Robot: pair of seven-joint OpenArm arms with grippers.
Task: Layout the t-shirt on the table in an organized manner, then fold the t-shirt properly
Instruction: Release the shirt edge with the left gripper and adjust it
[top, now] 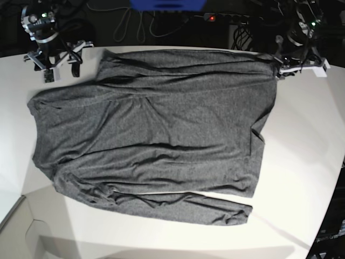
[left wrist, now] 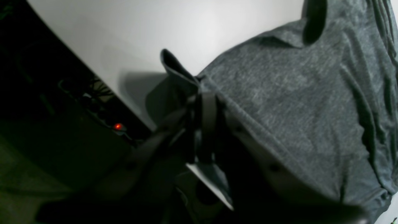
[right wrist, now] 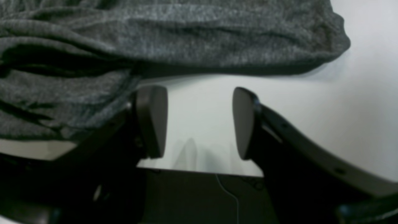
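Grey knit, soft and floppy, so I'd grab hems and corners. Left wrist: left gripper [left wrist: 199, 102] pinches a t-shirt [left wrist: 295, 102] corner. Right wrist: right gripper [right wrist: 199, 123] spread, empty, just beside the shirt's edge. Base: shirt sprawled wrinkly mid-table [top: 302, 172], grippers at its far corners.
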